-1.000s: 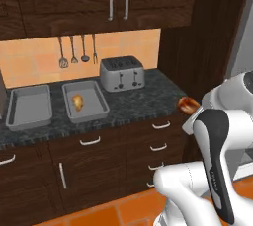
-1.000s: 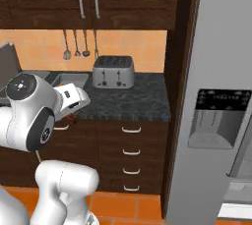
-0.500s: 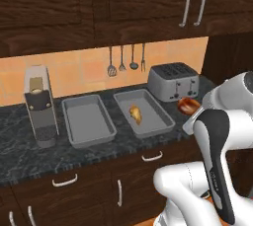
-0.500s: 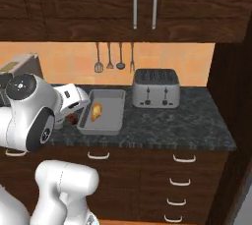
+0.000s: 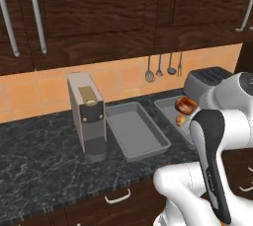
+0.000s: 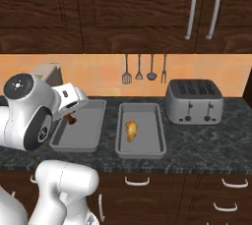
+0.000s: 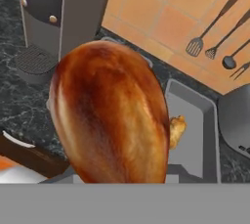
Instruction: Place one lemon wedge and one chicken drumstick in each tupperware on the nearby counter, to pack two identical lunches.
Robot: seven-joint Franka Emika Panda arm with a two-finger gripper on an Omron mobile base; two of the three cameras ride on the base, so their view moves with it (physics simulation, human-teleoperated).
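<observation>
My gripper point(image 6: 70, 116) is shut on a glossy orange-brown chicken drumstick point(image 7: 110, 115), held in the air above the counter point(image 5: 39, 156) by the trays; the same drumstick point(image 5: 187, 104) shows beside my white arm. Two shallow grey tupperware trays lie side by side. The left tray point(image 6: 78, 133) has nothing in it. A second drumstick point(image 6: 131, 129) lies in the right tray point(image 6: 140, 145). In the hand view the held drumstick hides my fingertips. The lemon wedge is out of view.
A grey coffee machine point(image 5: 89, 116) stands left of the trays. A silver toaster point(image 6: 192, 102) sits to their right. Kitchen utensils point(image 6: 142, 69) hang on the orange tiled wall behind. Dark drawers with silver handles point(image 6: 137, 182) run below the counter.
The base has driven left along the counter, so the whole scene has slid right and the coffee machine has come into view. The drumstick stays in my gripper.
</observation>
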